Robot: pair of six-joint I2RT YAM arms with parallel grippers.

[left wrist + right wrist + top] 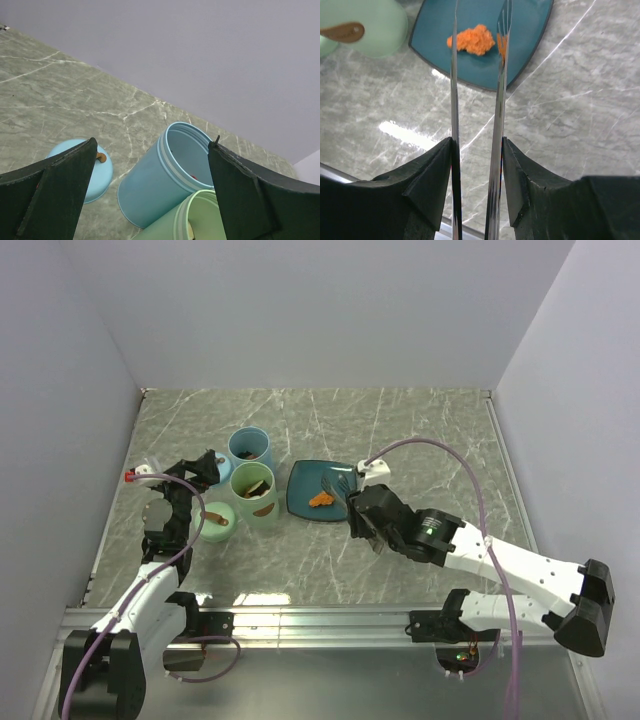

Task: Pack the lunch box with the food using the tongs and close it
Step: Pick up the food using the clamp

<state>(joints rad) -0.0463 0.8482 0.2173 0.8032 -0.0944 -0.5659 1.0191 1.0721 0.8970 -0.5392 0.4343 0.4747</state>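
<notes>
Two arms in the top view: the left gripper point(203, 466) sits by the blue tub point(250, 448) and green tub point(257, 495). The right gripper point(360, 518) reaches in low from the right, with the tongs point(340, 486) over the teal plate point(300, 480) holding the orange food point(320, 499).

Only the left wrist view shows its fingers point(55, 190) spread wide, empty, above the blue tub point(160, 185) and blue lid point(97, 172).

Only the right wrist view shows the fingers point(432, 175) clamping both arms of the tongs point(454, 100), with the food point(472, 39) on the plate below the tips (contact unclear).
</notes>
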